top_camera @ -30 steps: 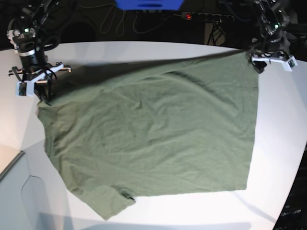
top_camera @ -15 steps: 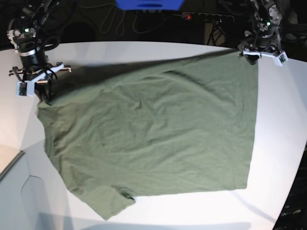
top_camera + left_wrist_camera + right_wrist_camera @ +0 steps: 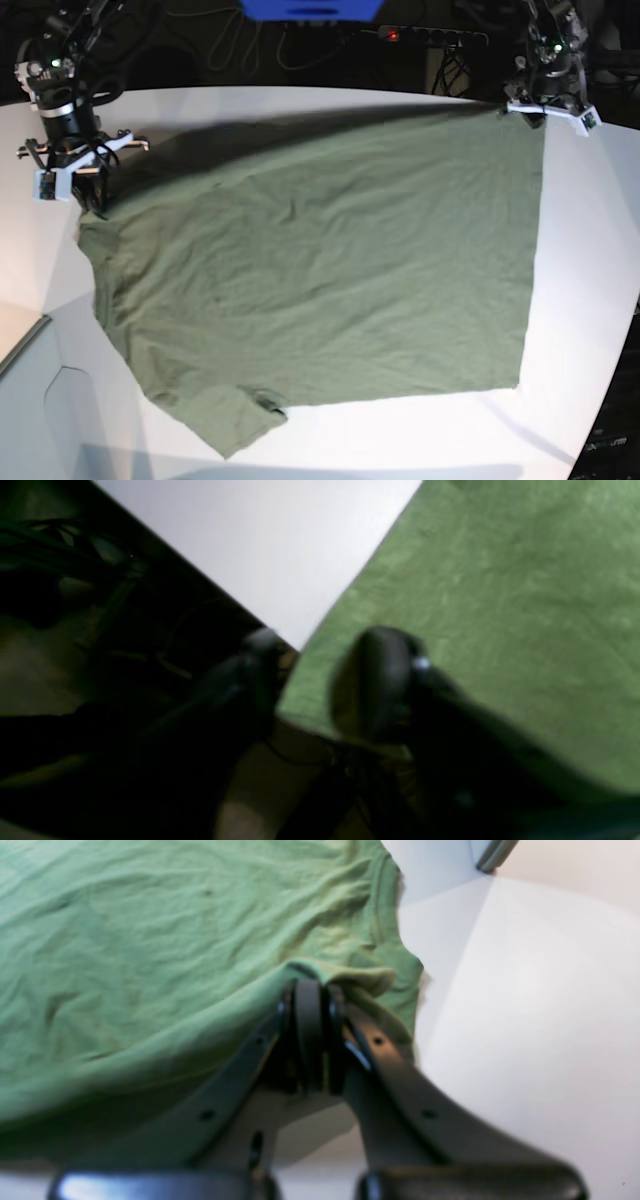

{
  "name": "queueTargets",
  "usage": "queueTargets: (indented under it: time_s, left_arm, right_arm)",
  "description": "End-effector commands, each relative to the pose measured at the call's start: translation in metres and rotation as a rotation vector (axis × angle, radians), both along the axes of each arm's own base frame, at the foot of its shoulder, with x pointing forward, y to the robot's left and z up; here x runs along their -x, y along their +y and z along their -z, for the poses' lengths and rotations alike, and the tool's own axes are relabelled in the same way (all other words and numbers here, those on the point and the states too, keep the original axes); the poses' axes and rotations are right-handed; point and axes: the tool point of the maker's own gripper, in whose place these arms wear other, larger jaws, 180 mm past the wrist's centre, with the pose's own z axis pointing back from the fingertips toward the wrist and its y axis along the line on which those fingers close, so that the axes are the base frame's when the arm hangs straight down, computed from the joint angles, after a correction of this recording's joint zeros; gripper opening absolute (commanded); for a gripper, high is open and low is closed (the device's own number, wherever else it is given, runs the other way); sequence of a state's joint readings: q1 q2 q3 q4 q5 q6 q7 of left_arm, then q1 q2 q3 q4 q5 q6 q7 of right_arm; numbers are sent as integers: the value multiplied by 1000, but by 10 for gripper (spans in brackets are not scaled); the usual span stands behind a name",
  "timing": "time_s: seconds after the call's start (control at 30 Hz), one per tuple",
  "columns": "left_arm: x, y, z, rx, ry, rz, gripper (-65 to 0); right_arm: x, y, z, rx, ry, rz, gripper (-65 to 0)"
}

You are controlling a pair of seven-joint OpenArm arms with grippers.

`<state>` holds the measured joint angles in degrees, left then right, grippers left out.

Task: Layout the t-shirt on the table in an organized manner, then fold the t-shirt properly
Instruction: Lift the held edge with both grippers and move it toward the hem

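Right end effector [image 3: 310,990] is pressed together on a bunched corner of the t-shirt [image 3: 320,270], which lies spread on the tabletop [image 3: 590,300]. Left end effector [image 3: 320,680] straddles the far hem corner at the tabletop's edge, jaws parted and not yet pinching. To do this well, I judge the left should close squarely on the hem and then draw away evenly from the right to flatten the creases.

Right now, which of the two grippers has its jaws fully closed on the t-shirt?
The right gripper: its jaws are pressed together on a raised fold of the t-shirt. The left gripper has a visible gap, straddling the shirt's corner.
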<state>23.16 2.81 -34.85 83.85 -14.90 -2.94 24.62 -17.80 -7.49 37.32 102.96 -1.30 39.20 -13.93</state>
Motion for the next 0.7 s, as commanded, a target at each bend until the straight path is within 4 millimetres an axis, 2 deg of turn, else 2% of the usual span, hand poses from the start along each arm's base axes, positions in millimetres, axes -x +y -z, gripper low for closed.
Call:
queueTargets:
  time_s: [0.0, 0.1, 0.57, 0.67]
  left_arm:
    - [-15, -22, -1, 68, -32, 60, -516]
    - [-15, -23, 0, 70, -30, 60, -644]
    - [-16, -23, -2, 70, -40, 58, -650]
    - [-8, -23, -1, 69, -25, 58, -650]
  right_arm:
    - [-7, 1, -14, 1, -57, -16, -650]
    - [-7, 1, -14, 1, -58, -16, -650]
    - [-8, 1, -14, 1, -60, -16, -650]
    - [-8, 1, -15, 2, -60, -16, -650]
